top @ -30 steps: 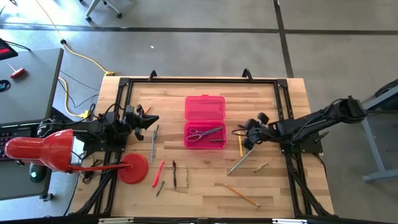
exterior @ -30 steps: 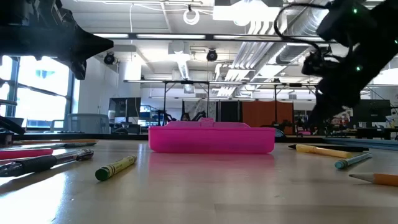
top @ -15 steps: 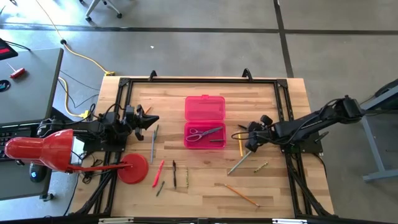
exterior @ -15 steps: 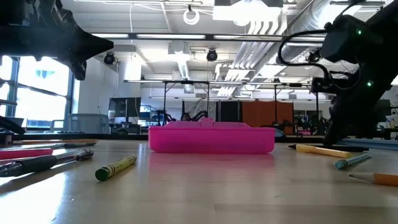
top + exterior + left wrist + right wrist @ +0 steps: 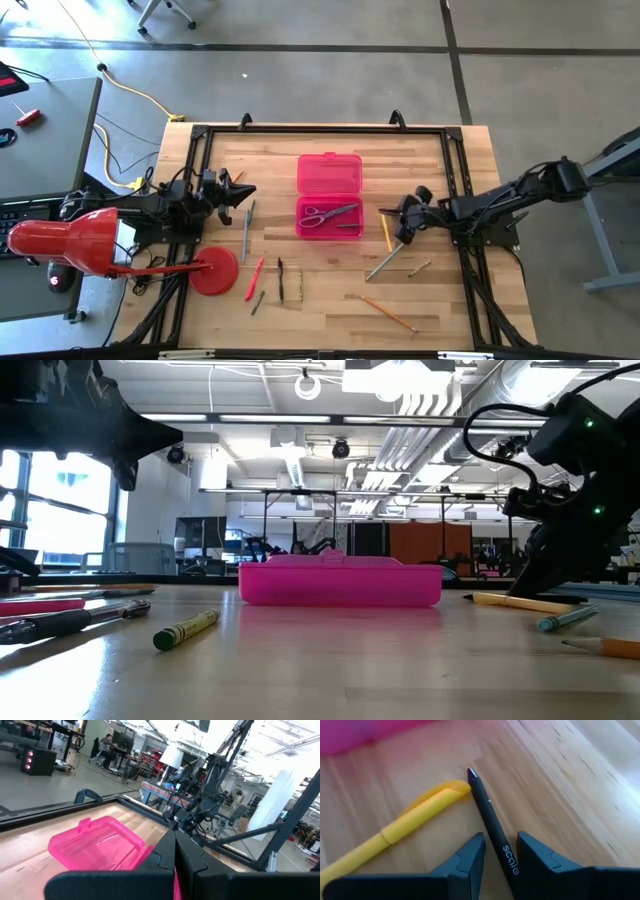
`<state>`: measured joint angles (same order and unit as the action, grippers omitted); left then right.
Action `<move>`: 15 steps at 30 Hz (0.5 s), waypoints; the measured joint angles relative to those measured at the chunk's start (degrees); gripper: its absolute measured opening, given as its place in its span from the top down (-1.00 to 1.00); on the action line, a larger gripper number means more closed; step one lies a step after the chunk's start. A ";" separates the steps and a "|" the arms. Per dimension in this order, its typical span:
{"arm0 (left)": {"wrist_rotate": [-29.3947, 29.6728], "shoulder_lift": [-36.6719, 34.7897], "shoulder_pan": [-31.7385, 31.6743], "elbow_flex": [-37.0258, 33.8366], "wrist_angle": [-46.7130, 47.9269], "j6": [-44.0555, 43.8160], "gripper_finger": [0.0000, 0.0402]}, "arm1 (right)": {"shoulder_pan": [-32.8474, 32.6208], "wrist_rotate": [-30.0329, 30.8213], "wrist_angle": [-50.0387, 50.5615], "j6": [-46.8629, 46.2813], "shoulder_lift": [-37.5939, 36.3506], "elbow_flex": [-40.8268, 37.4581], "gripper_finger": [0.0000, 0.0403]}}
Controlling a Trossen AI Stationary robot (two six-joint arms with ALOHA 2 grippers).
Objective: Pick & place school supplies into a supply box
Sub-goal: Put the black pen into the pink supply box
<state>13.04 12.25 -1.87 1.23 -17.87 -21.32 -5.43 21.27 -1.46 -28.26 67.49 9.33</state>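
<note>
The pink supply box (image 5: 328,195) lies open mid-table, its lid toward the far edge, with the purple-handled scissors (image 5: 330,212) inside. My right gripper (image 5: 500,835) is low over the table just right of the box, open, one finger on each side of a black pen (image 5: 492,827) lying flat. A yellow pen (image 5: 415,815) lies beside it. My left gripper (image 5: 240,195) hovers shut above the table's left part, near a grey pencil (image 5: 246,228). More pens and pencils lie flat toward the near edge. My right gripper comes at the black pen slanting down from the table's right, its fingers (image 5: 530,850) along the pen's printed barrel (image 5: 507,857). One finger stands very close to the barrel; I cannot tell whether it touches. The pen lies flat on the table.
A red round disc (image 5: 215,270) sits at the near left. A red pen (image 5: 255,277) and a dark crayon (image 5: 281,280) lie beside it. A grey pen (image 5: 385,262) and an orange pencil (image 5: 388,313) lie near right. A black frame (image 5: 320,128) rims the table.
My right gripper has come down toward the table and a little toward the near edge, settling over the black pen next to the yellow one. The yellow pen has shifted a little; the box and my left arm have kept still.
</note>
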 joint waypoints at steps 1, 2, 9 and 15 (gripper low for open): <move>0.01 0.00 0.00 0.00 0.02 0.00 0.84 | 0.00 -0.27 -1.07 0.88 0.02 -0.17 0.53; 0.00 0.00 0.00 0.00 0.02 -0.02 0.84 | 0.00 -0.55 -1.67 1.83 0.06 -0.21 0.54; 0.02 0.00 0.00 0.00 0.02 -0.33 0.84 | -0.04 -2.55 -3.05 3.94 0.30 0.49 0.87; 0.07 0.00 0.00 0.00 0.01 -0.31 0.84 | -0.17 -0.73 -1.67 7.07 0.56 5.66 0.89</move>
<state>13.10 12.25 -1.87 1.23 -17.85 -21.63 -5.61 20.54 -3.13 -21.19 68.05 14.99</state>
